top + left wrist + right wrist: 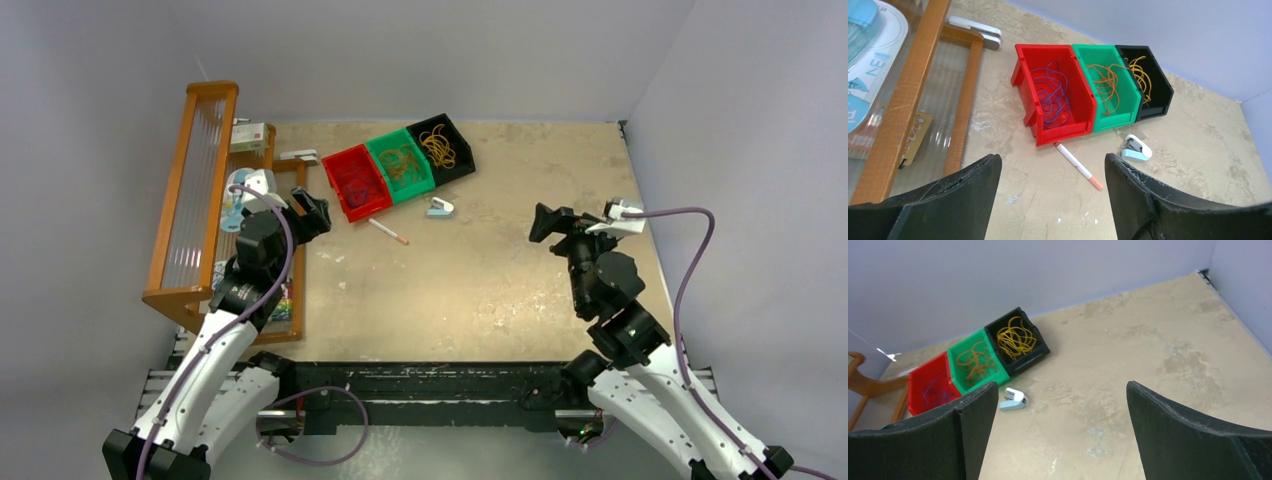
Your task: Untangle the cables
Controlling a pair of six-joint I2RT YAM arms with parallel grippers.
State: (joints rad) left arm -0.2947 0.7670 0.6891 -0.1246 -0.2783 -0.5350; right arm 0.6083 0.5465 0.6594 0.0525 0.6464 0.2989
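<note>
The cables lie as thin looping wires in three bins at the back of the table. Purple cables [1053, 95] fill the red bin [1063, 131], orange cables [1105, 82] the green bin [1115, 121], and yellow cables [1140, 75] the black bin [1154, 111]. My left gripper [1053, 160] hovers open and empty over bare table in front of the red bin, left of centre [314, 210]. The right gripper [1063, 386] is also open and empty, out on the right side [545, 222], well away from the bins.
A white pen with an orange cap [1079, 166] lies just in front of the red bin. A small blue-white stapler [1136, 148] sits in front of the green bin. A wooden rack [195, 190] stands along the left edge, with a white stapler [975, 31] behind it. Grey walls enclose the table.
</note>
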